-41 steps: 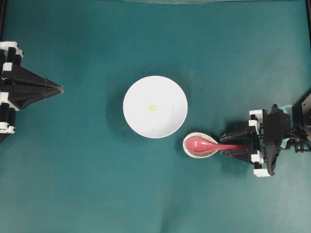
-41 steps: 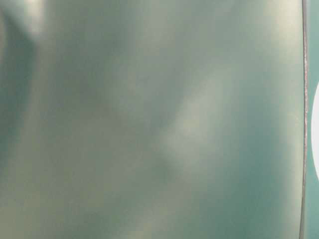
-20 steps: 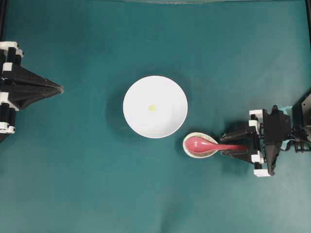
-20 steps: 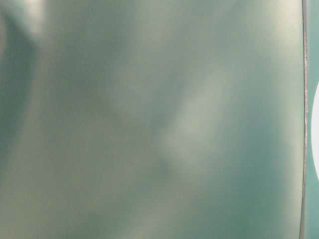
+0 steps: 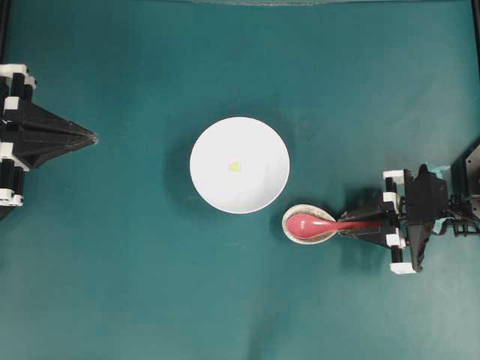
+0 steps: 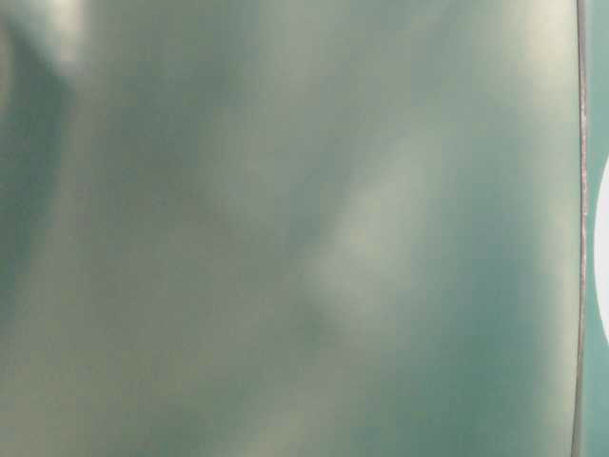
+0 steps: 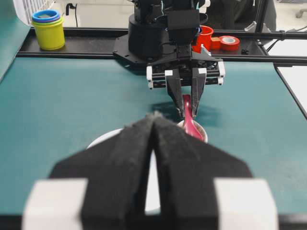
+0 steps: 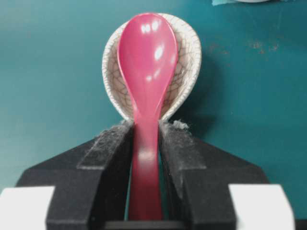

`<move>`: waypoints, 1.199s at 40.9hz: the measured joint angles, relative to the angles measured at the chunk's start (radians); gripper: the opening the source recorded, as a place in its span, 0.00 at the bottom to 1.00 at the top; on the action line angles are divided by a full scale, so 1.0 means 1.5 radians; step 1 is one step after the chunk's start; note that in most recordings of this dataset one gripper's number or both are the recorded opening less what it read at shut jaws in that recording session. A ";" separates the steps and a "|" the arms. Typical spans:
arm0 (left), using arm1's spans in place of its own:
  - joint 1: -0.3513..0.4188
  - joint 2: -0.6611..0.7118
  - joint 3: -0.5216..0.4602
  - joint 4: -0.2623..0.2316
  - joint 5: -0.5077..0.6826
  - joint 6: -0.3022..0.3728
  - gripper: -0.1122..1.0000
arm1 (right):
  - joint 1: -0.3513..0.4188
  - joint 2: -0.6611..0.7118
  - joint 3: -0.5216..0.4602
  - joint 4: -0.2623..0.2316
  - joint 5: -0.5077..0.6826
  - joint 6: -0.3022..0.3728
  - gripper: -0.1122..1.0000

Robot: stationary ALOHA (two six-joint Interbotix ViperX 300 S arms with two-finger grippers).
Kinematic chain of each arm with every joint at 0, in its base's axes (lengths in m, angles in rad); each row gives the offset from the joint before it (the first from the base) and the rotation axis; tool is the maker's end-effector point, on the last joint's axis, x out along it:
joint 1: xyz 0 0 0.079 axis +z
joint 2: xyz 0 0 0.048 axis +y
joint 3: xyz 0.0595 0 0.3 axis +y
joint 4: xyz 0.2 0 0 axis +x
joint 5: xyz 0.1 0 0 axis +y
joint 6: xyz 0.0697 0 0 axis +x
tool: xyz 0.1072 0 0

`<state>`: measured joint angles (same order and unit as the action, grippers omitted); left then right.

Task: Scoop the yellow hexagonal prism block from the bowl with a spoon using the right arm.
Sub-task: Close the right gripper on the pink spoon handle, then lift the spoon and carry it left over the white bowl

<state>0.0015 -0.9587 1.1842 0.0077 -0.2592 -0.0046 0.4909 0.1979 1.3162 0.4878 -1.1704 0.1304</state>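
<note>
Two padded fingers of the right gripper are pressing against the handle of the spoon, whose scoop is lying in the speckled spoon rest. At 10 o'clock from the rest, the bowl is sitting on the worktop, carrying the yellow hexagonal prism block. Far off at 9 o'clock, the left gripper is sitting fully closed, holding nothing.
</note>
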 measured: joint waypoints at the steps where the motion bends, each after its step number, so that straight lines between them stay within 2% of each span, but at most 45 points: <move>1: 0.000 0.000 0.000 0.000 -0.001 0.000 0.09 | 0.000 0.000 -0.001 -0.001 0.001 0.000 0.31; 15: 0.000 -0.001 0.000 0.000 0.000 0.000 0.09 | 0.000 -0.046 -0.004 -0.001 0.009 -0.009 0.31; 25: 0.001 -0.001 0.000 0.001 0.000 0.000 0.09 | -0.002 -0.157 -0.006 -0.001 0.090 -0.059 0.31; 36: 0.000 0.000 0.000 0.000 0.000 0.001 0.09 | -0.060 -0.315 -0.037 -0.001 0.274 -0.136 0.31; 44: 0.000 0.000 0.000 0.000 0.000 0.000 0.09 | -0.141 -0.397 -0.087 0.001 0.456 -0.175 0.31; 49: 0.000 0.000 0.000 0.000 0.000 0.001 0.09 | -0.197 -0.416 -0.133 0.000 0.572 -0.188 0.31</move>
<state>0.0015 -0.9587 1.1842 0.0077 -0.2592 -0.0031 0.1948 -0.4264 1.1167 0.4878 -0.3129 -0.1519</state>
